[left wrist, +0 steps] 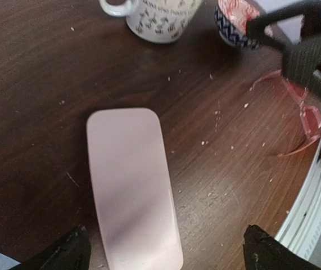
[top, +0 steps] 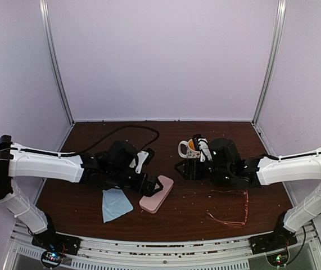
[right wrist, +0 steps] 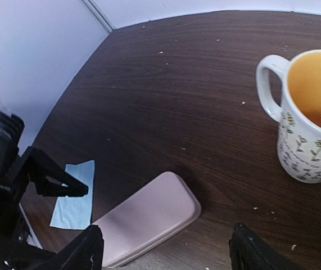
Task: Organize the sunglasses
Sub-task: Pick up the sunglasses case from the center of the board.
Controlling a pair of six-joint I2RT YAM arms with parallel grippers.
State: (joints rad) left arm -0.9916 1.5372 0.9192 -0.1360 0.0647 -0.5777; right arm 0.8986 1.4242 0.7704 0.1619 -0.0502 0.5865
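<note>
Plainly, your left gripper [left wrist: 167, 241] stands wide open and empty, its fingers straddling the near end of the pink case [left wrist: 131, 180]. Your right gripper [right wrist: 167, 235] is spread and empty too, hanging over the table [right wrist: 166, 95] between the case and the mug [right wrist: 309, 118]. Only the left wrist view catches the sunglasses [left wrist: 309, 118] close up, with a thin reddish-pink wire frame and pale lenses. The right wrist view misses them but shows the light blue cloth [right wrist: 73, 197] beside the case. From above, they lie front right, long temples stretched out, well apart from both grippers.
</note>
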